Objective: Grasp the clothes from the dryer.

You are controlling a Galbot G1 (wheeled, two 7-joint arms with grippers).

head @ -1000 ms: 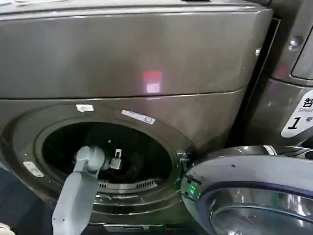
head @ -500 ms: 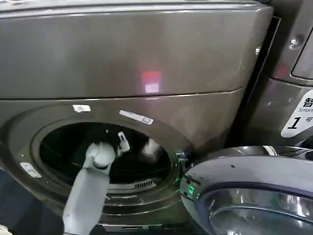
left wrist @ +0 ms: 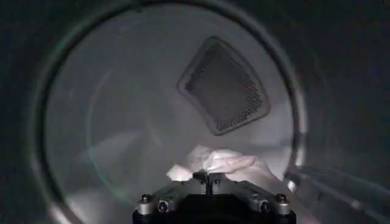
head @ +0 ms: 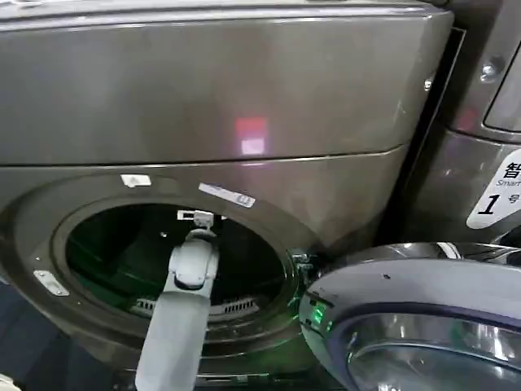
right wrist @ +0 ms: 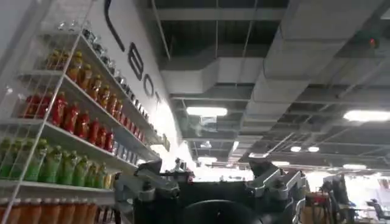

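the left gripper (head: pixel 195 217), closed on crumpled white clothes, is reaching into the bronze-grey metallic dryer (head: pixel 244 98), its round glass door (head: pixel 415 326) hanging open at four o'clock.

Your left arm (head: pixel 175 322) has swung toward the right across the dryer (head: pixel 228 106) opening and now stands more upright. Its wrist sat at the left of the porthole (head: pixel 175 269) a second ago; now it's near the middle. Left gripper (head: pixel 195 217) has risen to just under the porthole's top rim. The pale patch seen inside the drum half a second ago is gone from the head view.
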